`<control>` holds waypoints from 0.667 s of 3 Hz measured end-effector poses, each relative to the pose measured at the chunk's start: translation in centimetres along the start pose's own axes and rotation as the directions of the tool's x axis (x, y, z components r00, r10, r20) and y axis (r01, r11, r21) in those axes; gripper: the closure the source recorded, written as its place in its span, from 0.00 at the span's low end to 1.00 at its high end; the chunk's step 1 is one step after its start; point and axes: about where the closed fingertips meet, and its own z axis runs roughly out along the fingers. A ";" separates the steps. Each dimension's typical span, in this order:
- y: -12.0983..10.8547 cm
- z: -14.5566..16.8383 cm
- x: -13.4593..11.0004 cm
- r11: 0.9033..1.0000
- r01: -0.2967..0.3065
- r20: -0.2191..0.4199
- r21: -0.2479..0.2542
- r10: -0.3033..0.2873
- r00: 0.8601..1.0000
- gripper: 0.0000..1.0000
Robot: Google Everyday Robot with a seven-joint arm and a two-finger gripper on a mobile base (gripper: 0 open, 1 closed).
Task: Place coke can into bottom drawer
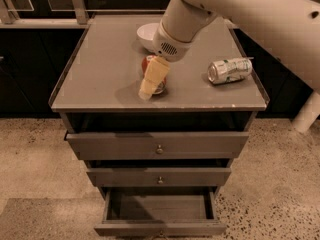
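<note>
The coke can (145,64) lies on its side on the grey cabinet top (100,74), left of centre near the front. Only a bit of its red side and its silver end show. My gripper (150,84) hangs from the big white arm and sits directly over the can, covering most of it. I cannot tell whether it touches the can. The bottom drawer (160,228) is pulled out at the foot of the cabinet, and its grey inside shows nothing in it.
A silver-and-green can (230,70) lies on its side at the right of the top. A white bowl (148,35) stands behind the coke can. The top drawer (159,145) and middle drawer (159,177) stick out a little. Speckled floor surrounds the cabinet.
</note>
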 end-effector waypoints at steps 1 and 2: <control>-0.1 0.1 -0.1 1.000 0.005 -0.005 0.004 -0.005 1.000 0.00; -0.5 0.7 0.1 1.000 -0.016 -0.034 0.004 0.016 0.999 0.00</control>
